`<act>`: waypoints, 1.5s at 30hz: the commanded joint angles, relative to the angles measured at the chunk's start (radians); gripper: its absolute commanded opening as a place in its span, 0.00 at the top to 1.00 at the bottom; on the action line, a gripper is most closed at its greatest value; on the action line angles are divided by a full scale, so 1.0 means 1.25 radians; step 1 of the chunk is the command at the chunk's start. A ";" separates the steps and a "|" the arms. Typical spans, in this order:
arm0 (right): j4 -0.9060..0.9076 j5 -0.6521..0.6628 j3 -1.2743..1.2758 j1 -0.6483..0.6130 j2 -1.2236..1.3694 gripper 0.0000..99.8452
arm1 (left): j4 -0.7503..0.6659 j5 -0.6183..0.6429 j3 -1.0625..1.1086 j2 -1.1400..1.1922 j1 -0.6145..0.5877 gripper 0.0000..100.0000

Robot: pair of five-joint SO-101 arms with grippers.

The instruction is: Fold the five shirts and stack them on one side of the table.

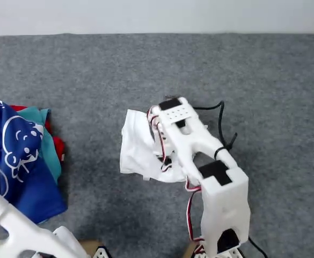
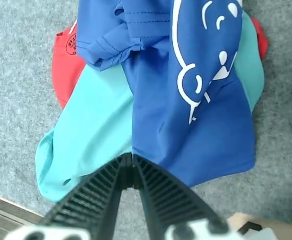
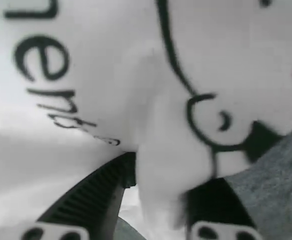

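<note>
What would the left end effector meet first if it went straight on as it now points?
The left end effector would likely meet the blue shirt first, at its edge over the teal shirt; depth is unclear.

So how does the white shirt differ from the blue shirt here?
The white shirt lies crumpled, alone in the middle of the table. The blue shirt lies flatter, atop a teal shirt and a red shirt at the left side. The right gripper pinches a fold of the white shirt. Nothing grips the blue shirt, and the shut left gripper hangs over its edge. Both bear a line-drawn cartoon print.
</note>
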 commanded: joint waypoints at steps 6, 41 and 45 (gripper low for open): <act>0.206 0.119 -0.180 0.072 0.036 0.99 | -0.002 -0.005 -0.003 -0.012 -0.007 0.99; -0.031 0.878 -0.496 0.474 0.040 0.76 | -0.004 -0.006 -0.002 -0.012 -0.004 0.99; -0.031 0.665 -0.496 0.470 0.006 0.77 | -0.004 -0.006 -0.003 -0.012 -0.004 0.99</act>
